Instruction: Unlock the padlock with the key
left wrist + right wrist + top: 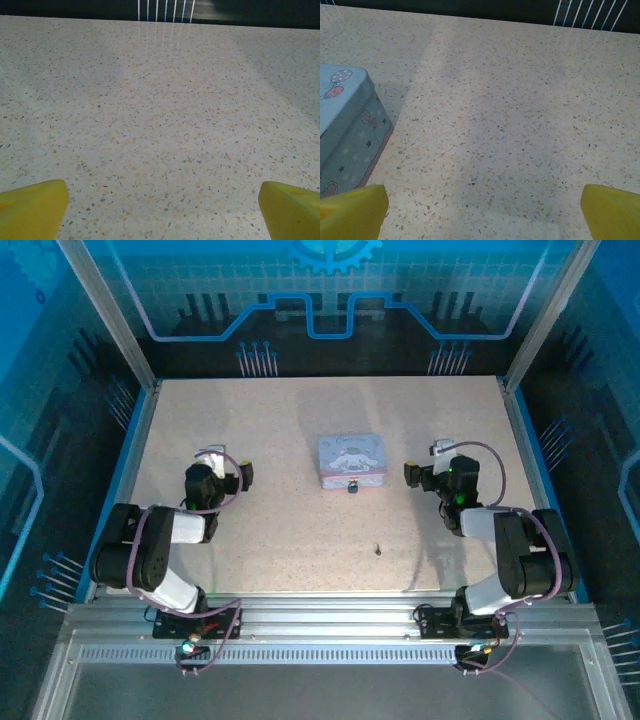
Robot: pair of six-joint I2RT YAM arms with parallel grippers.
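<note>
Both claws spread wide and empty, left gripper point(162, 212) over the table point(260, 530), right gripper point(482, 212) near the cartoon-printed box point(350, 455); the padlock point(353, 486) sits against the box's near face, probably fastening its clasp; the key point(378, 549) lies loose nearer the arms, well apart from it, there for the taking; balloons and stars on the box, no legible writing

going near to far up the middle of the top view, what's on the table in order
key -> padlock -> box
</note>
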